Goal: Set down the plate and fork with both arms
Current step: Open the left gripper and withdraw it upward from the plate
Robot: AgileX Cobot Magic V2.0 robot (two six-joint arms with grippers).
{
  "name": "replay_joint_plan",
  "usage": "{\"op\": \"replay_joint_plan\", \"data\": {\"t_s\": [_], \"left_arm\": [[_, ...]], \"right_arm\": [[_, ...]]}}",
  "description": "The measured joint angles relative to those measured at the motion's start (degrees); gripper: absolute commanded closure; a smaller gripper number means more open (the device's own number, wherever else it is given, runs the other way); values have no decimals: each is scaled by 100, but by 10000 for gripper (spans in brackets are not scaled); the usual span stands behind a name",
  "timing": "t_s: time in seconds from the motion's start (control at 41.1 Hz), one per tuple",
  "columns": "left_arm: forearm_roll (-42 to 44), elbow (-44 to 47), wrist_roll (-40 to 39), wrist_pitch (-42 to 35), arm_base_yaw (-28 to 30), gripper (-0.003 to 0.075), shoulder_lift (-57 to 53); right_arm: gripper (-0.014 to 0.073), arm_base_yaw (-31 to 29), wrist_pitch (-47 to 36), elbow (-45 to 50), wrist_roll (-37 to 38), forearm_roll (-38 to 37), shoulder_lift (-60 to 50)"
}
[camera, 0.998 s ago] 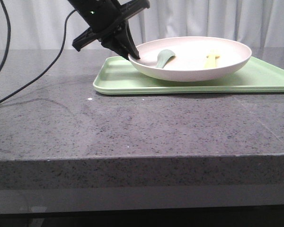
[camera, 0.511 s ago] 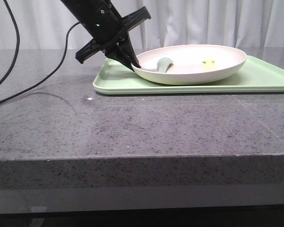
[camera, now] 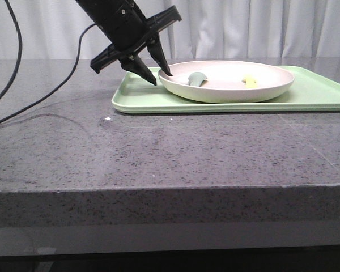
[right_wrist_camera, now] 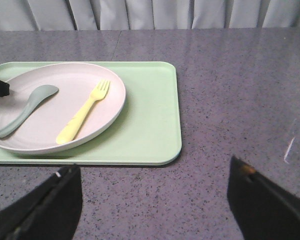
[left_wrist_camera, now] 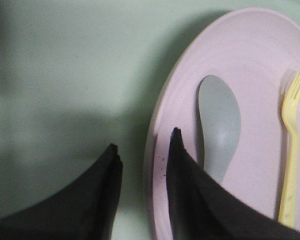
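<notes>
The cream plate (camera: 226, 90) lies flat on the light green tray (camera: 317, 93). The pale yellow fork (camera: 250, 81) lies inside the plate, beside a grey-green spoon (camera: 197, 79). My left gripper (camera: 160, 76) is open at the plate's left rim. In the left wrist view, the left gripper (left_wrist_camera: 144, 140) straddles the plate (left_wrist_camera: 250, 60) rim, one finger inside and one outside over the tray (left_wrist_camera: 65, 75); the fork (left_wrist_camera: 290, 150) and spoon (left_wrist_camera: 219, 125) show there. My right gripper (right_wrist_camera: 154, 167) is wide open and empty over the bare table, short of the tray (right_wrist_camera: 150, 115), plate (right_wrist_camera: 50, 127) and fork (right_wrist_camera: 85, 112).
The tray sits on a dark grey speckled stone table (camera: 158, 147). A black cable (camera: 45, 93) trails over the table's left side. White curtains hang behind. The spoon (right_wrist_camera: 25, 110) lies on the plate's left half.
The plate's left rim was held raised and tilted; it has come down flat onto the tray. My left gripper has opened and let go of the rim.
</notes>
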Motion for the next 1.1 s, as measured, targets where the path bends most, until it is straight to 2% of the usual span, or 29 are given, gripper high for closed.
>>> {"op": "replay_joint_plan", "data": {"t_s": [0.17, 0.414, 0.56, 0.706, 0.852, 1.095], "left_arm": [[954, 0, 66, 323, 84, 538, -558], [2147, -17, 87, 674, 118, 738, -1275], [2461, 202, 87, 701, 118, 738, -1637], [2915, 911, -28, 577, 118, 738, -2267], [3543, 1981, -282, 215, 118, 738, -3119], [3922, 4005, -687, -592, 203, 738, -4710]], "right_arm": [[-21, 0, 0, 0, 0, 0, 0], [-21, 0, 0, 0, 0, 0, 0], [-21, 0, 10, 0, 0, 0, 0], [-21, 0, 10, 0, 0, 0, 0], [-21, 0, 10, 0, 0, 0, 0], [-21, 0, 10, 0, 0, 0, 0]]}}
